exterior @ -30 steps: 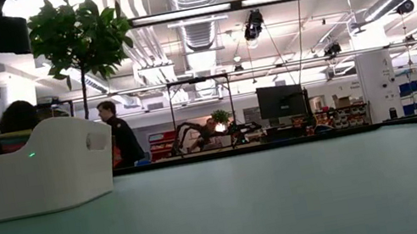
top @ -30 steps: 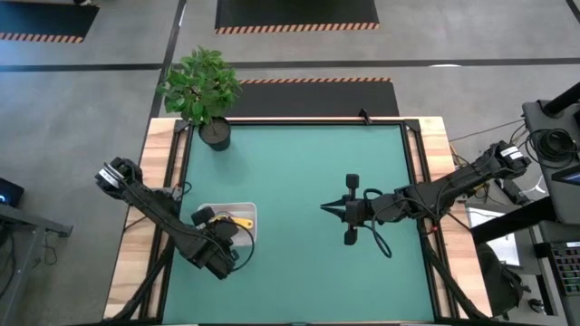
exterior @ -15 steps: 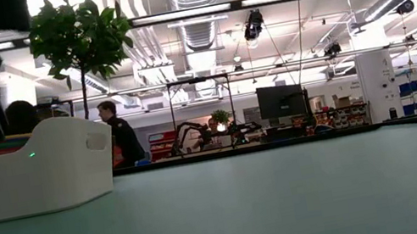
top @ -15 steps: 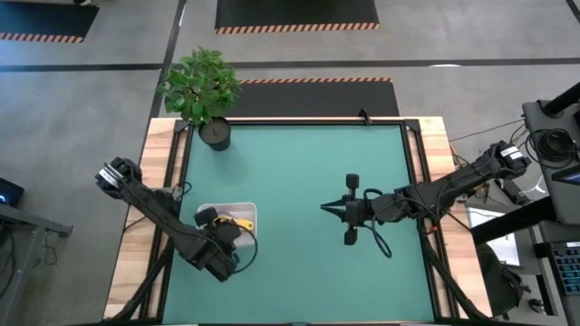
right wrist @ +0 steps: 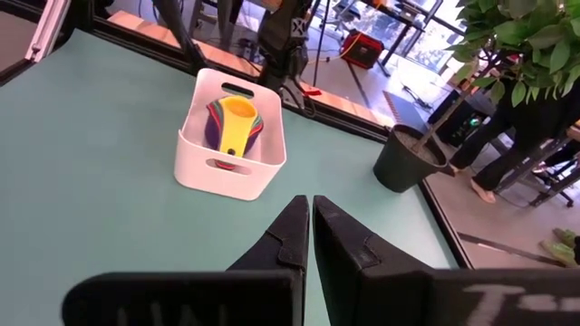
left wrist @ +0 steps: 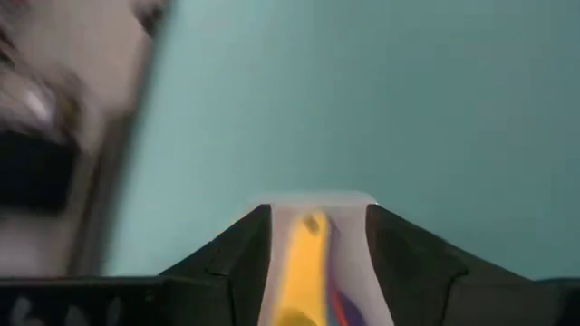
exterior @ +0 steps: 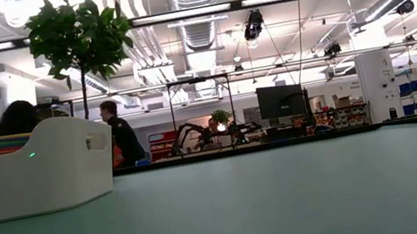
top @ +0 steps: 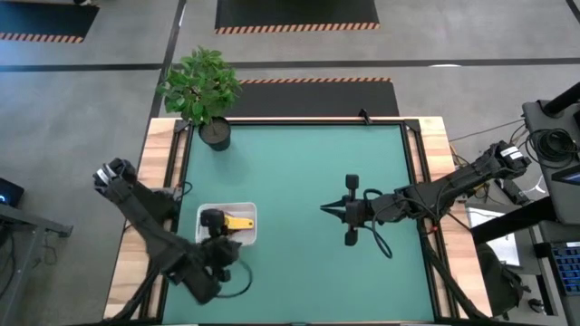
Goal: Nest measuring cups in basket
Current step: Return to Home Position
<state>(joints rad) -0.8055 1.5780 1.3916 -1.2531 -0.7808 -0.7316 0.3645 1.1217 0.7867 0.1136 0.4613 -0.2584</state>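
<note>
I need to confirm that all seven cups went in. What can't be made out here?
- Cup count: in the right wrist view the yellow cup sits on top, and only rim slivers of other cups show.
- Low view: the basket wall hides all but rim edges.
- Left wrist view: the open left gripper frames only a strip of basket and yellow handle.
- High view: the cups are too small to count.
- The right gripper waits shut over mid-table.

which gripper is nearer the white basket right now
Left. The left gripper is close beside the basket, at its front end; the right gripper sits mid-table, well apart from it.
</note>
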